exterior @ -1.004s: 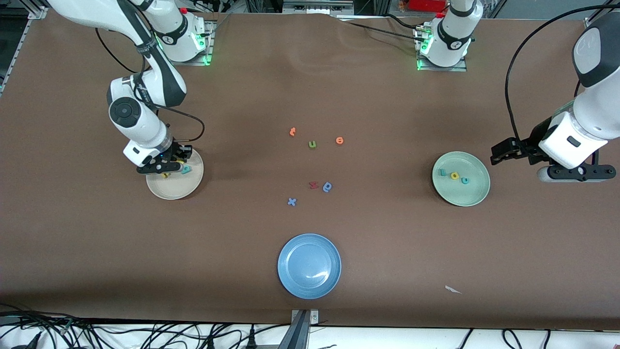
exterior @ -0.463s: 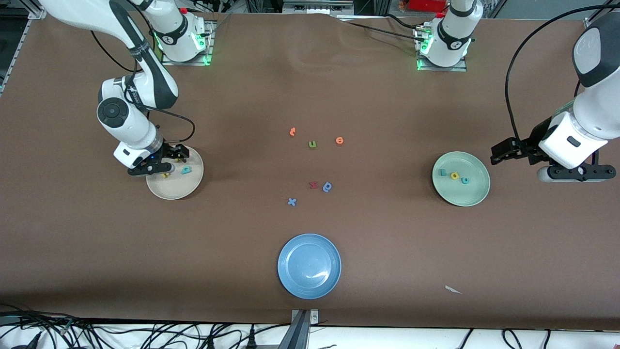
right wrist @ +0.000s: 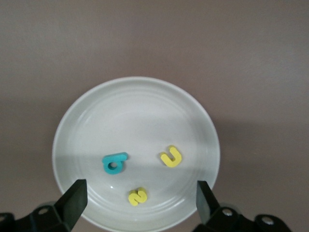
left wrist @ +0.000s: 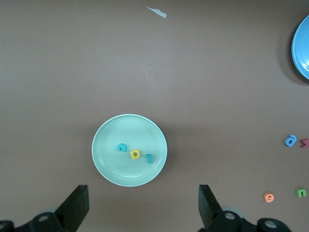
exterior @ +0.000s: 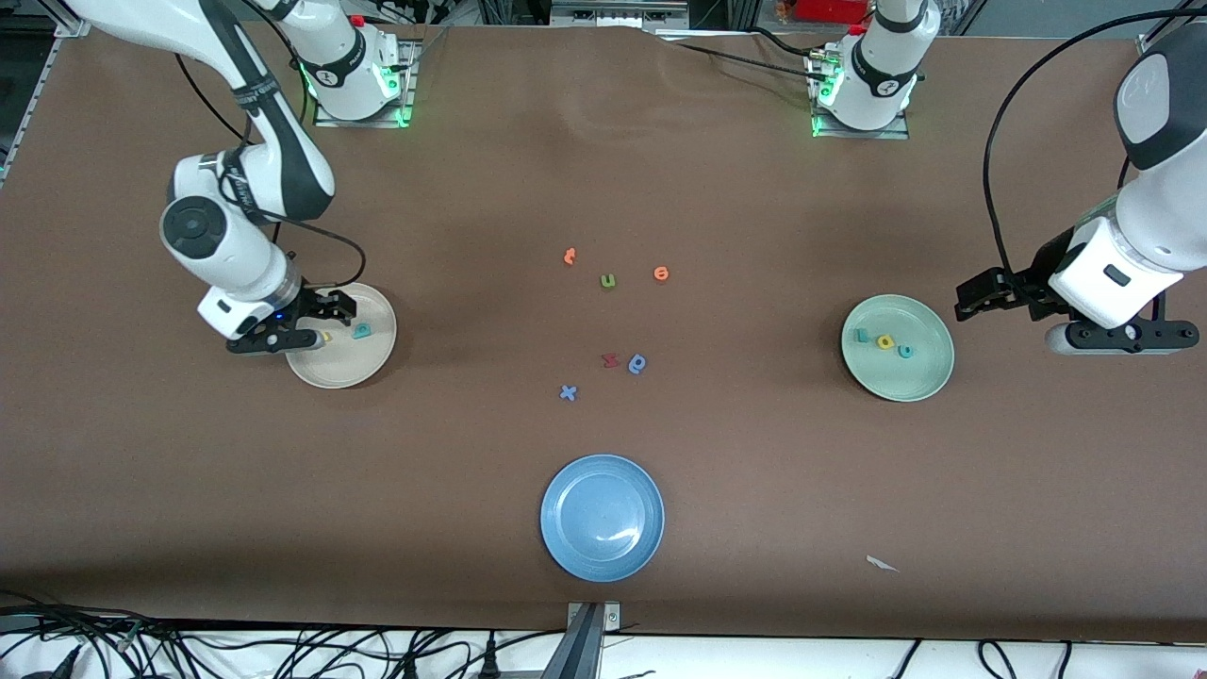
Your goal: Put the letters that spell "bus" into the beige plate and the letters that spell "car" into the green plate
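The beige plate (exterior: 356,366) (right wrist: 140,116) holds a teal b (exterior: 361,331) (right wrist: 115,163), a yellow u (right wrist: 171,156) and a yellow s (right wrist: 137,196). My right gripper (exterior: 316,323) (right wrist: 140,195) hangs open over the plate's edge toward the right arm's end, holding nothing. The green plate (exterior: 907,379) (left wrist: 129,130) holds a teal r (exterior: 862,335) (left wrist: 149,157), a yellow a (exterior: 885,342) (left wrist: 135,154) and a teal c (exterior: 905,351) (left wrist: 122,147). My left gripper (exterior: 976,294) (left wrist: 142,195) waits open and empty in the air beside the green plate.
A blue plate (exterior: 566,486) sits near the table's front edge. Loose letters lie mid-table: two orange ones (exterior: 569,256) (exterior: 661,273), a green u (exterior: 608,280), a red one (exterior: 610,359), a blue one (exterior: 638,363) and a blue x (exterior: 568,392). A white scrap (exterior: 882,564) lies nearer the front camera than the green plate.
My right gripper has opened, left the yellow s in the beige plate, and drawn back toward the right arm's end of the table. The left arm has not moved.
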`<state>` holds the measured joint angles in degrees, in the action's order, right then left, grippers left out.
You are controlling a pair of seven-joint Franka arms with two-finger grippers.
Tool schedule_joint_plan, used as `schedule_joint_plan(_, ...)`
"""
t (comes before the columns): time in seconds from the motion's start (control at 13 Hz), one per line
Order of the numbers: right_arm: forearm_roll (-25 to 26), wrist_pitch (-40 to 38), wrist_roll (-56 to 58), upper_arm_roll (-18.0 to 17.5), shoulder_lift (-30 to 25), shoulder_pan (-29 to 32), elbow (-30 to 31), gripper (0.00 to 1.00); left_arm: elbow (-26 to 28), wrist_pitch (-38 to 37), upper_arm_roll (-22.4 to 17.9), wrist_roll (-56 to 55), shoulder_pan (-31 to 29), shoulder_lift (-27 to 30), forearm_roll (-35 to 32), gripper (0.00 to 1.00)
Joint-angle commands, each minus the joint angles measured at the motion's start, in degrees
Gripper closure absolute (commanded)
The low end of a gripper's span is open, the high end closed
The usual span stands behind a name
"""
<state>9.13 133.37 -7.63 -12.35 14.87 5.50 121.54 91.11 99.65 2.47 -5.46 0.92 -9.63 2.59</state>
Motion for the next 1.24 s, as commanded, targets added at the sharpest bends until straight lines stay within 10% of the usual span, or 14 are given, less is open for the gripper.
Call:
schedule_joint_plan(0.0,-2.6,-11.8,0.8,-0.5,-0.6,-0.2,-10.1,0.00,-0.6,-0.5,-0.2,1.0,0.3,0.1,0.5,0.00)
schedule_joint_plan(0.62,-9.5,-38.2,4.9,10.7,-3.5,-8.0,-32.2,0.00,-0.6,-0.5,-0.2,1.0,0.6,0.0,0.5,0.00)
schedule_joint_plan(1.16,-8.6,-42.8,7.9,12.1,-5.5,-8.0,-35.0,0.00,-0.6,-0.5,-0.2,1.0,0.6,0.0,0.5,0.00)
